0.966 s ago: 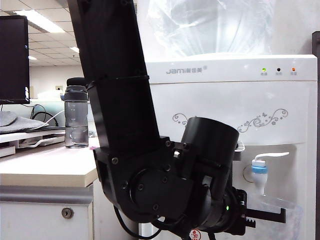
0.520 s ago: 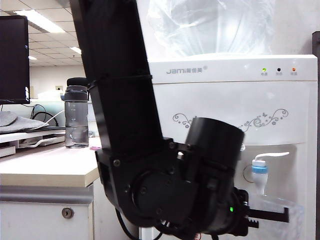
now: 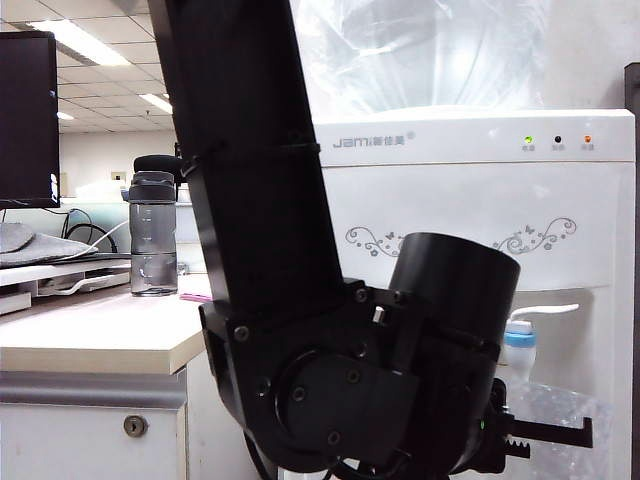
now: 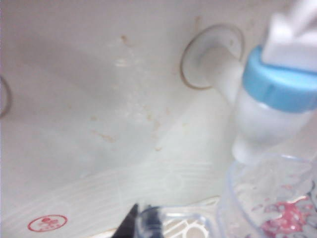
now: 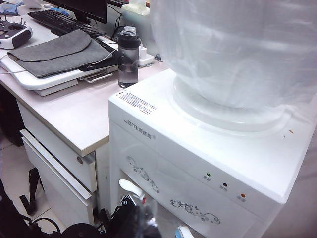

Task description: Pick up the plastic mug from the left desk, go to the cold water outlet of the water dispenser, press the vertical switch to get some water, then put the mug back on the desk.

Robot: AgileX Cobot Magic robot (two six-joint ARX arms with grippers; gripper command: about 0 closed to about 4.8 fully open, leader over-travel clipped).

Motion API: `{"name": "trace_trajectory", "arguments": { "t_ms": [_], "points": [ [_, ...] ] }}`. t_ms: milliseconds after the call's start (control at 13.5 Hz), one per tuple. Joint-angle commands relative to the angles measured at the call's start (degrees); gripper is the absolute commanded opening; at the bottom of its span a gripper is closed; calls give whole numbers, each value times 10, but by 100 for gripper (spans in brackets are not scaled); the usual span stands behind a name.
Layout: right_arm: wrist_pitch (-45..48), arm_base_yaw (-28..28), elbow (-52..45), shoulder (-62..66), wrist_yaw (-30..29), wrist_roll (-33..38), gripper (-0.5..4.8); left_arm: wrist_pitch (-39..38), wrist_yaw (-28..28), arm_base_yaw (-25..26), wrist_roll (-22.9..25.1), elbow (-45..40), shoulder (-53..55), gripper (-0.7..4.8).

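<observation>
Now the left arm has swung further right across the exterior view: left gripper (image 3: 560,432), fingers clamped on the plastic mug (image 3: 560,415), has carried it in under the cold water outlet (image 3: 519,345). In the left wrist view the mug (image 4: 270,198) rim sits just below the blue-collared tap (image 4: 270,106). So alignment looks nearly done; lever press comes next. Right gripper is shut on nothing. Water dispenser (image 3: 470,200) reads "jam" plus small unreadable characters; the red round stamp by the fingers is illegible.
</observation>
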Motion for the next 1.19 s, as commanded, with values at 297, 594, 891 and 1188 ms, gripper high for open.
{"name": "trace_trajectory", "arguments": {
  "t_ms": [297,594,891,1188],
  "points": [
    [7,0,1,0,3,-1,-1,-48,11,-2,-3,4,-3,-6],
    [8,0,1,0,3,-1,-1,-50,9,-2,-18,4,-3,-6],
    [7,0,1,0,3,-1,-1,-49,8,-2,-37,6,-3,-6],
    [7,0,1,0,0,-1,-1,-49,2,-1,-53,6,-3,-6]
  ]
}}
